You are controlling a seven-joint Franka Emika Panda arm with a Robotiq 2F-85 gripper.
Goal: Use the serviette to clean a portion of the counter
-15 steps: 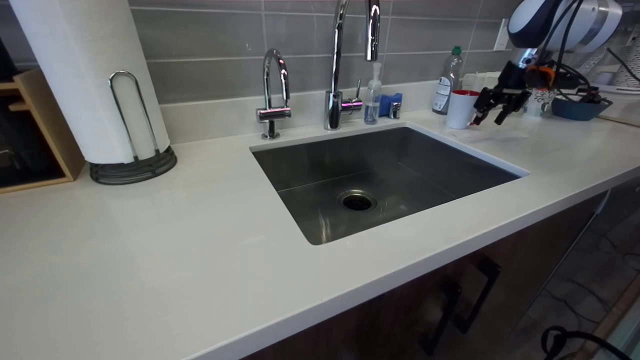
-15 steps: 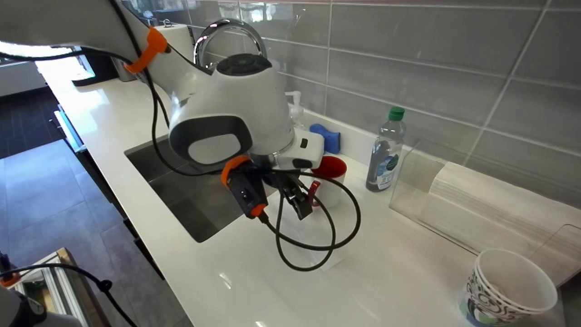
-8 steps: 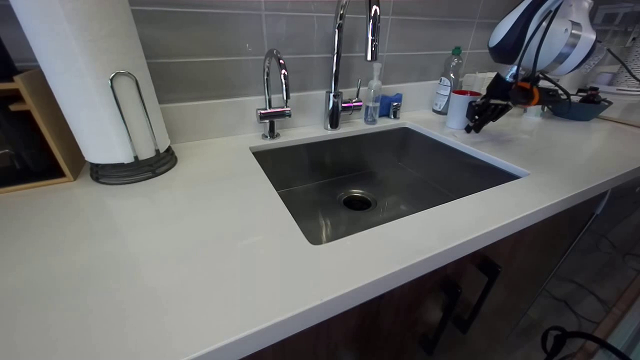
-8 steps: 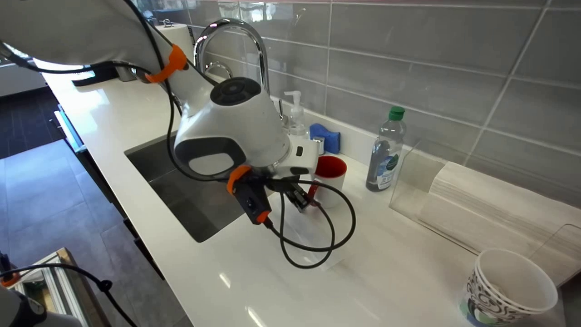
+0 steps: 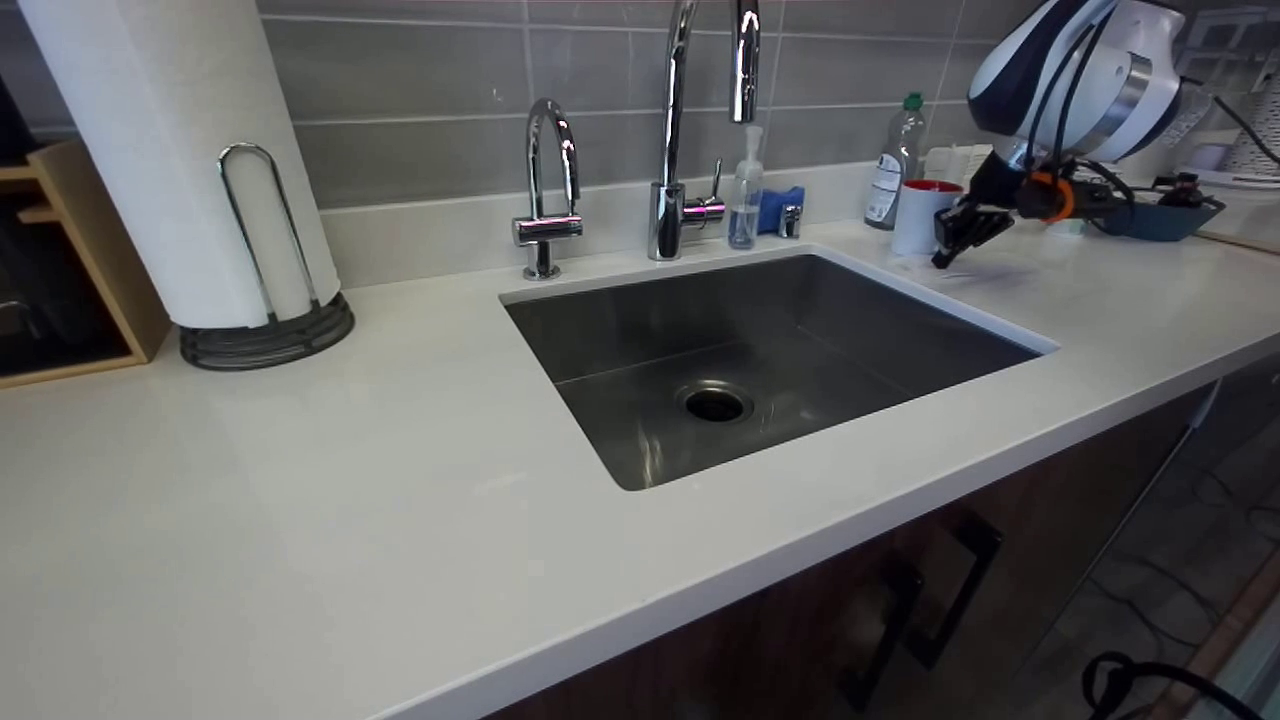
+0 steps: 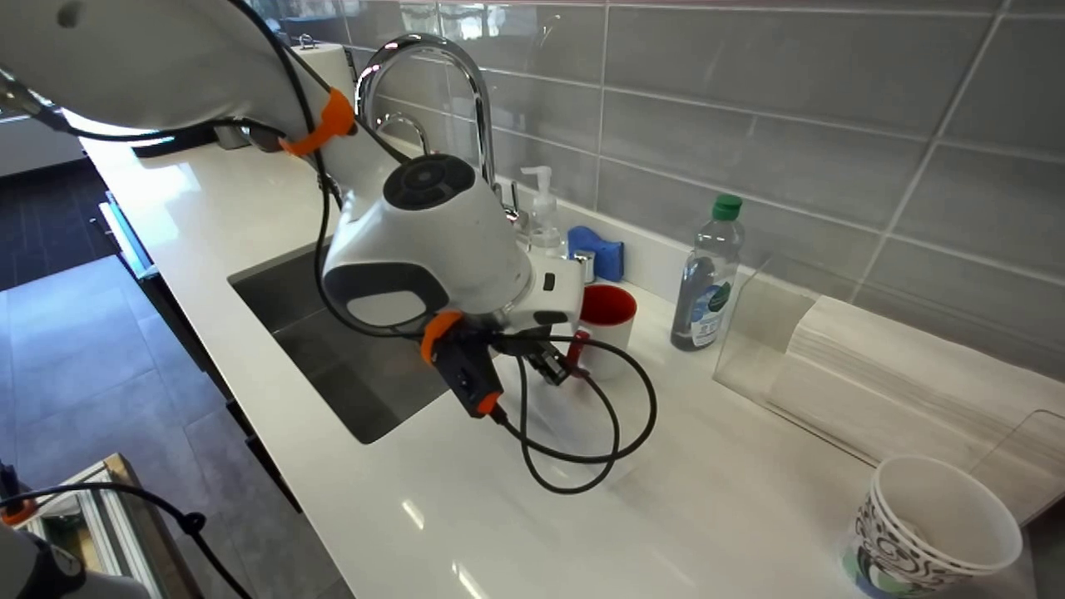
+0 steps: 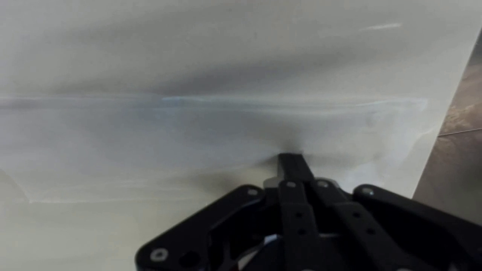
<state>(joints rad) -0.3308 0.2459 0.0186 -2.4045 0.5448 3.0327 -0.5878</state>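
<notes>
White serviette (image 7: pixel 211 135) (faintly creased) beneath the pincer (image 7: pixel 290 157)

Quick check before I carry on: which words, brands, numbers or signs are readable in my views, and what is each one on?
Readable text: none.
The label on the green-capped bottle: printed, but too small and blurred to read in both exterior views.
The patterned cup: dark swirls and some colour near its base; no lettering I can make out.
Wrist view: no lettering to be seen.
</notes>
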